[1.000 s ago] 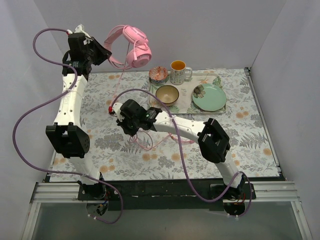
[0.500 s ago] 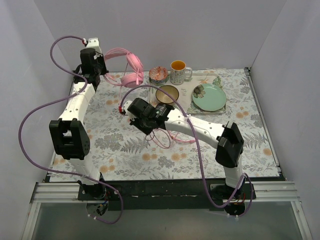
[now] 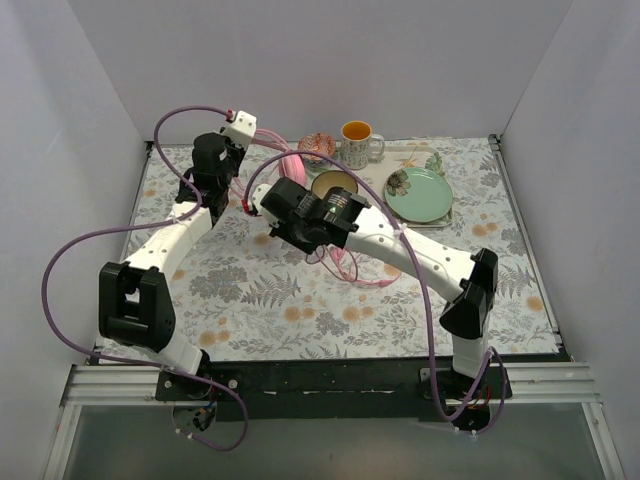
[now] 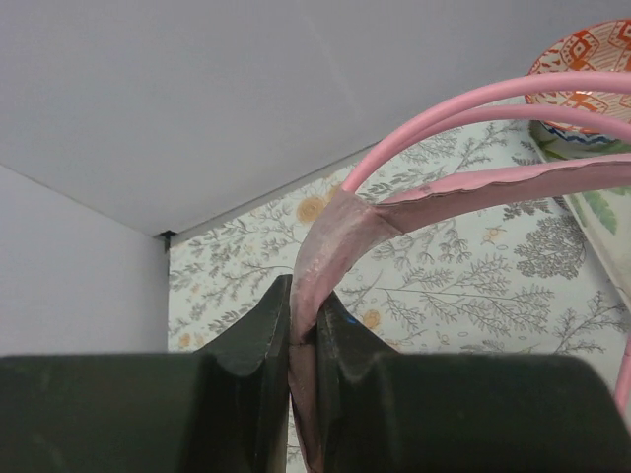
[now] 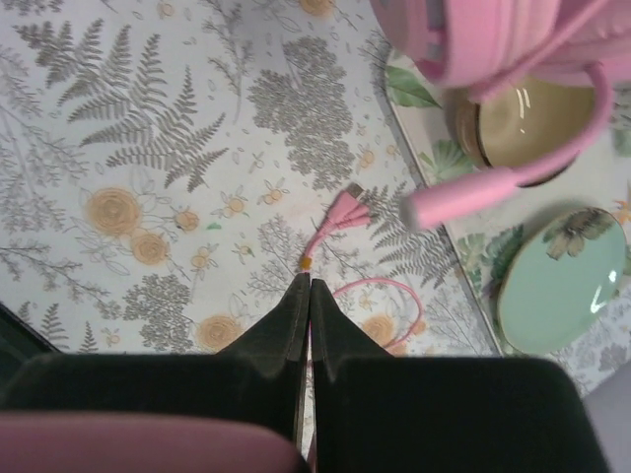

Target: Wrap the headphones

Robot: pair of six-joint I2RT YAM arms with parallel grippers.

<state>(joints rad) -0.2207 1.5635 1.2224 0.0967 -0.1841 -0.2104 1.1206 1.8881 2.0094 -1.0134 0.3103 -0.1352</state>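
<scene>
The pink headphones (image 3: 292, 166) hang at the back middle of the table, by the tray, mostly hidden behind the two arms. My left gripper (image 3: 228, 168) is shut on their headband (image 4: 340, 232), which is pinched between the fingers in the left wrist view (image 4: 304, 296). My right gripper (image 3: 272, 214) is just in front of them and shut on the thin pink cable (image 5: 328, 239). The plug end (image 5: 345, 206) sticks out past the fingertips. An earcup (image 5: 473, 39) and the boom mic (image 5: 463, 195) hang over the right wrist view. Cable loops (image 3: 350, 266) lie on the cloth.
A tray (image 3: 440, 212) at the back right holds a tan bowl (image 3: 335, 182), a patterned bowl (image 3: 316, 146), a mug (image 3: 357, 142) and a green plate (image 3: 418, 194). Purple robot cables arch over both arms. Grey walls enclose the flowered cloth.
My left gripper has carried the headphones down, from high at the back left to beside the tray. My right gripper has moved back and right with the cable.
</scene>
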